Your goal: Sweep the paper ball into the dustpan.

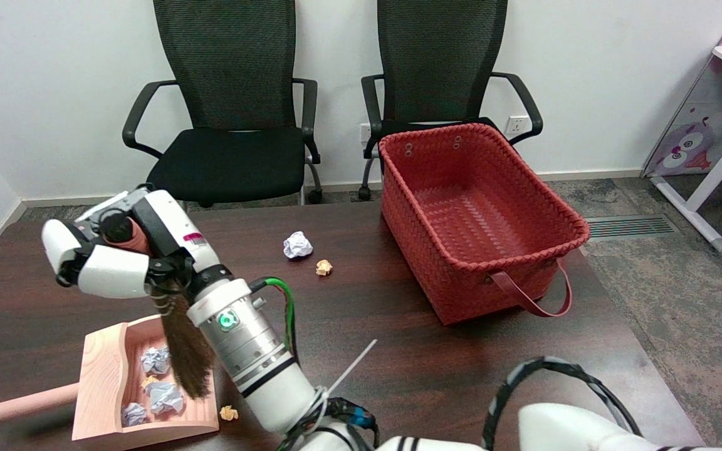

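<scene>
My right hand (pixel 116 254) hangs above the table's left side and grips the handle of a small brush (pixel 184 351), whose dark bristles point down over the pink wooden dustpan (pixel 101 382). Three crumpled white paper balls (pixel 155 360) lie inside the pan. A small tan paper ball (pixel 229 413) lies on the table just off the pan's right front corner. Farther back sit a white paper ball (pixel 298 245) and a small tan one (pixel 324 267), away from the brush.
A red woven basket (pixel 561 247) with a strap handle stands on the table's right half. Two black office chairs (pixel 235 119) stand behind the dark wooden table (pixel 398 351). The dustpan's handle (pixel 26 404) points left toward the table edge.
</scene>
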